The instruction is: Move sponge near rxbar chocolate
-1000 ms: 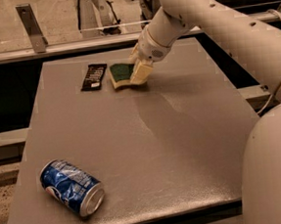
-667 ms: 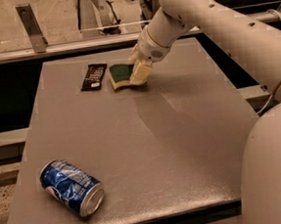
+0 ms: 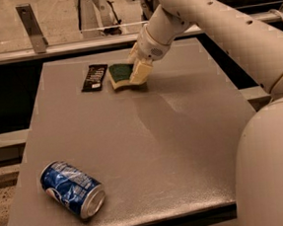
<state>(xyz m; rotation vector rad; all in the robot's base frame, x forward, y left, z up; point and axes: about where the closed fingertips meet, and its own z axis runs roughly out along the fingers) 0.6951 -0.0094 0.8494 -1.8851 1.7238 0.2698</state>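
The sponge, dark green on top with a pale yellow base, lies at the far middle of the grey table. The rxbar chocolate, a slim dark bar, lies flat just left of it with a narrow gap between them. My gripper reaches down from the upper right and is opening at the sponge's right end. One pale finger shows in front of the sponge. The sponge sits at table level.
A blue soda can lies on its side at the near left of the table. My white arm and body fill the right side. A metal rail and a glass panel run behind the table's far edge.
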